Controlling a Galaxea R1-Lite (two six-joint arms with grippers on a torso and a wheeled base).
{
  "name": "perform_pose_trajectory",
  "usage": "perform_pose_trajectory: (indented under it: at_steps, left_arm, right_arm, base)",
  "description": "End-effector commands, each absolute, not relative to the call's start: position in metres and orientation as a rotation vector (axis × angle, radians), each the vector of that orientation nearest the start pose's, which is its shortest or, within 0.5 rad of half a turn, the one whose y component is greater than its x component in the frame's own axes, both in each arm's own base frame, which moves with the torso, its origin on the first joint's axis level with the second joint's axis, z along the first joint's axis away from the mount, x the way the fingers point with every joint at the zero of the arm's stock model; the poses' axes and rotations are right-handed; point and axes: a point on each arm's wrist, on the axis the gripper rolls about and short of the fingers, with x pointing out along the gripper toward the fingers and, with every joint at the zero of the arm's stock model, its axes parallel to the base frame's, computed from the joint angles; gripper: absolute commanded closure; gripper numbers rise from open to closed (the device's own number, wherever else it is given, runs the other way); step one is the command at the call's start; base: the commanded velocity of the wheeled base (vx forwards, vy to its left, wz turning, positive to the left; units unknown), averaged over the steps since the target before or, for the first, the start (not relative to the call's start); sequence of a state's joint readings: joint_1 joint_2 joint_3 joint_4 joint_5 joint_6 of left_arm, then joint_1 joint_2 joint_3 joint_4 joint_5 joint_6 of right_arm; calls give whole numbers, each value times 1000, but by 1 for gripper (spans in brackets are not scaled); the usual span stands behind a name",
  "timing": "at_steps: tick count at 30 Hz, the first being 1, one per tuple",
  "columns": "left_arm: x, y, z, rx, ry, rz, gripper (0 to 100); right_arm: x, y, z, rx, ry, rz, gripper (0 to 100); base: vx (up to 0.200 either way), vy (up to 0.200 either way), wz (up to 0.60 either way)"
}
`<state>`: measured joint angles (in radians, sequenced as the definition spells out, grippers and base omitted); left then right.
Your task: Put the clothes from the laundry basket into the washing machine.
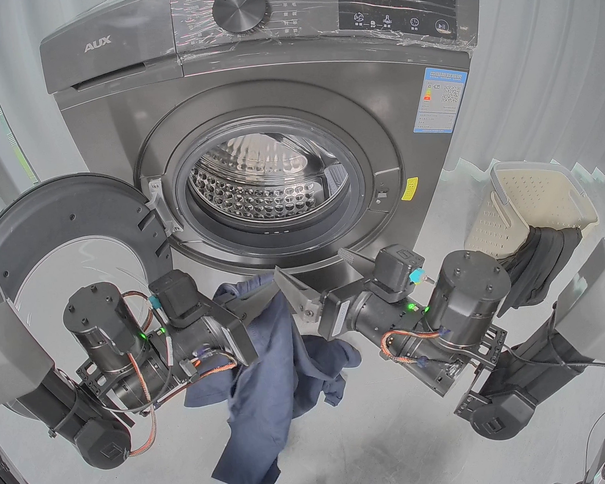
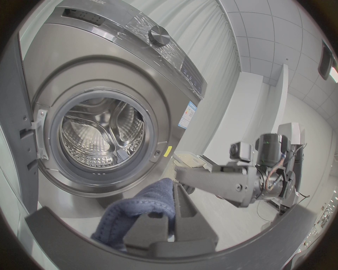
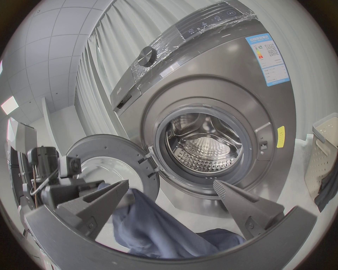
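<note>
While the left pincer (image 2: 168, 211) grips a blue garment (image 1: 269, 382), right pincer (image 1: 309, 269) gapes.

Navy garment (image 1: 266, 389), grey washing machine (image 1: 108, 122)

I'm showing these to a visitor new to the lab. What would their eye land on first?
The washing machine stands straight ahead, its door open to the robot's left and the steel drum bare. In front of it a blue garment hangs from the shut left gripper toward the floor, with the right gripper open beside it. At the right, a dark garment drapes over the laundry basket rim.
</note>
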<state>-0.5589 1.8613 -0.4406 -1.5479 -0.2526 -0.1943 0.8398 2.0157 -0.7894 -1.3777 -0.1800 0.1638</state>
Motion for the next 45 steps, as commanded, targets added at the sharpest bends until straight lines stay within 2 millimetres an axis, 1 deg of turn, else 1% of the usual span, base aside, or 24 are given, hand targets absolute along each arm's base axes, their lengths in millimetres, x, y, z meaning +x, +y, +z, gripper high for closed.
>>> perform_pose_trajectory:
  at_steps: [1,5,6,7,11,15,20,25,29,30,34,39,44,45]
  left_arm:
    - [248,-154,144,-211,-78,-788,100]
    - [252,-155,149,-217,-108,-755,100]
    - [252,-155,150,-219,-109,-755,100]
    - [252,-156,150,-217,-114,-750,100]
    - [253,-156,157,-223,-142,-742,100]
    - [257,-159,166,-237,-185,-711,100]
    - [260,-162,173,-247,-218,-695,100]
    - [263,-164,175,-250,-229,-696,100]
    - [264,-165,176,-251,-234,-694,100]
    - [265,-166,177,-252,-240,-695,100]
    - [267,-165,177,-252,-240,-690,100]
    - [267,-165,176,-251,-238,-689,100]
    - [268,-164,175,-249,-237,-687,100]
    - [268,-164,175,-249,-237,-687,100]
  right_arm:
    - [240,254,146,223,-65,654,0]
    - [238,242,131,187,-8,632,0]
    - [238,241,131,186,-6,631,0]
    - [237,237,123,168,23,622,0]
    - [239,234,115,154,47,611,0]
    - [243,240,104,140,70,614,0]
    - [240,249,95,128,93,636,0]
    - [235,260,89,118,106,683,0]
    - [237,265,81,109,120,688,0]
    - [239,270,76,106,124,692,0]
    - [241,283,71,114,107,717,0]
    - [235,294,59,103,126,749,0]
    - [238,300,50,99,129,752,0]
    - [240,304,45,97,132,751,0]
  base:
    - [0,0,0]
    - [0,0,0]
    - [0,0,0]
    - [0,0,0]
    - [0,0,0]
    - [0,0,0]
    - [0,0,0]
    - [0,0,0]
    - [0,0,0]
    - [0,0,0]
    - [0,0,0]
    - [0,0,0]
    - [0,0,0]
    - [0,0,0]
